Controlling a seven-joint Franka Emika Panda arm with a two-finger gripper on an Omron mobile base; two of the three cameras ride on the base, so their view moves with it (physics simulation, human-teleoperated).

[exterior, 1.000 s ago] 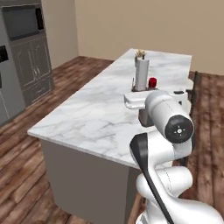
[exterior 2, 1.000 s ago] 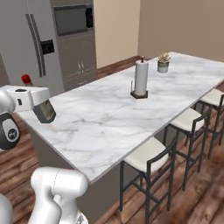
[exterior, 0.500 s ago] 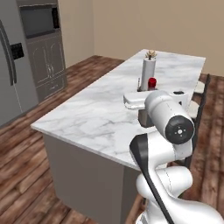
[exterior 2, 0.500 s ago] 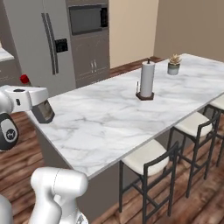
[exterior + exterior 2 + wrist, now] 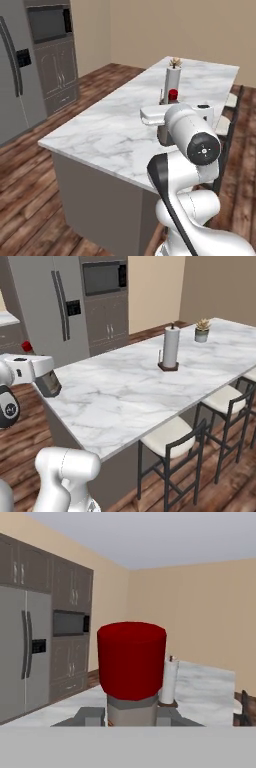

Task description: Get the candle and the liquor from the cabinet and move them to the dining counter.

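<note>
Gripping liquor (image 5: 131, 667) (red cap up), end effector (image 5: 131, 716) clamped on neck, beside dining counter (image 5: 130, 396).

Robot arm (image 5: 192, 200): glossy white rounded shells, with a dark band curving along one lower segment. One joint ended in a dark grey round cap with small pale marks. Hand (image 5: 30, 368): boxy white housing, dark grey body of the held liquor bottle beneath.
</note>
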